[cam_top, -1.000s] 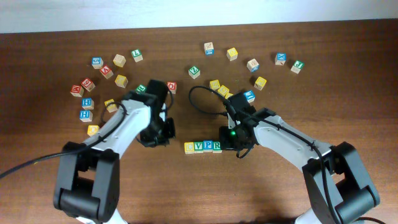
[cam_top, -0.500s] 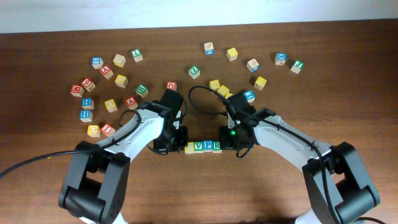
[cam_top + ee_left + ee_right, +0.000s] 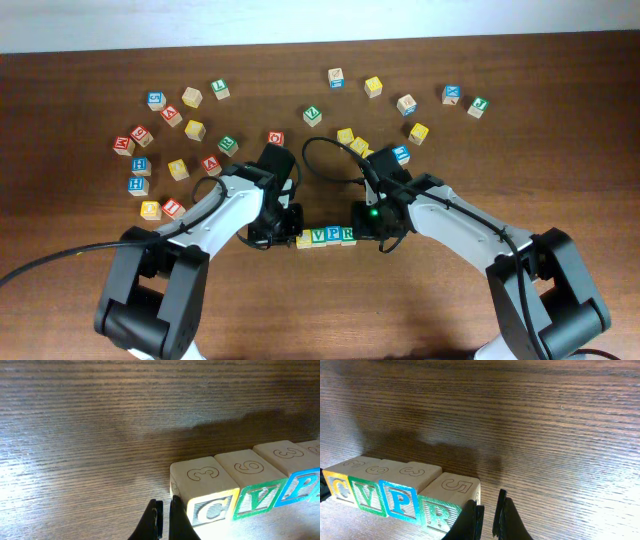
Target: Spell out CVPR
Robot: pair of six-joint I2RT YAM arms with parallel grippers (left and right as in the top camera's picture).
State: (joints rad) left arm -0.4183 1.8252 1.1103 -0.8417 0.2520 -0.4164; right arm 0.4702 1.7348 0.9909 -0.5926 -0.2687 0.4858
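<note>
We see CVPR [image 3: 326, 236] spelled in a row at six o'clock of the loose cubes [image 3: 194, 129]; left gripper [image 3: 166, 520] at nine, right gripper [image 3: 490, 520] at three, both clamped shut, empty. Only straightening seems left.

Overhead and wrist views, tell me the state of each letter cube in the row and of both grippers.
C cube: flat on the table, first in the row.
V cube: second, flush against C cube.
P cube: third, flush against V cube.
R cube: last, flush against P cube.
left gripper: shut, empty, beside C cube.
right gripper: shut, empty, beside R cube.
</note>
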